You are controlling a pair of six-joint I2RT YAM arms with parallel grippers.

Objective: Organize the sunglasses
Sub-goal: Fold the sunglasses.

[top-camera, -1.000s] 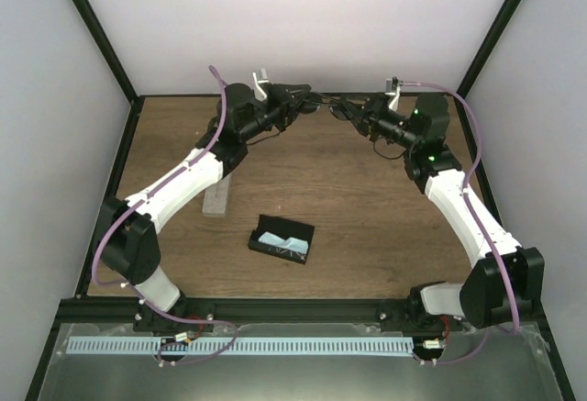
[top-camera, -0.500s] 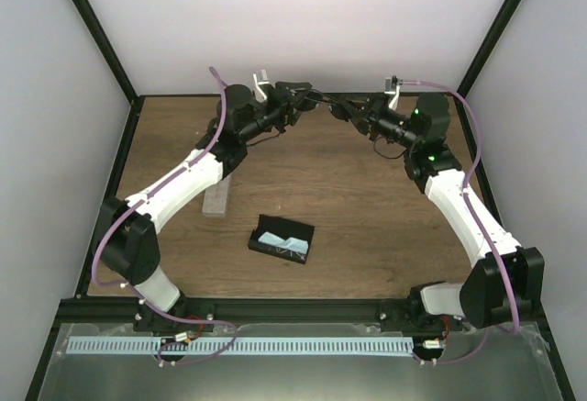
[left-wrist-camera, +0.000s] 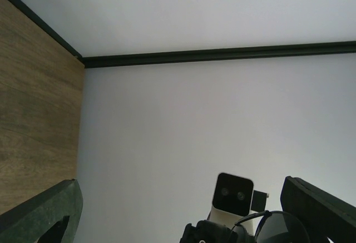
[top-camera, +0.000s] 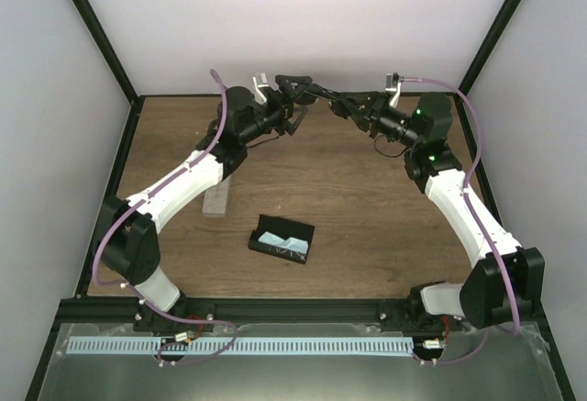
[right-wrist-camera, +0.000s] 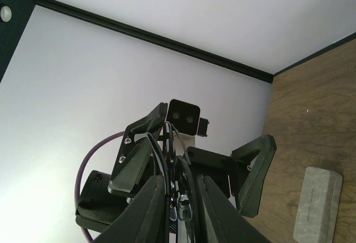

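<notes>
High over the table's [top-camera: 367,227] far edge: one pair of sunglasses [left-wrist-camera: 276,227], thin wire frame pinched in my right gripper [right-wrist-camera: 179,184], jaws nearly closed. My left gripper [left-wrist-camera: 179,180] close by, spread wide, holding nothing. Below: open black case [top-camera: 281,239].

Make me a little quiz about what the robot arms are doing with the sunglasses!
1. True or false: the left gripper is open wide.
2. Which one holds the thin dark wire-framed sunglasses? A) left gripper B) right gripper
3. Fill the blank: the light blue square cloth lies inside the open black oblong ____.
Key: 1 true; 2 B; 3 case.
</notes>
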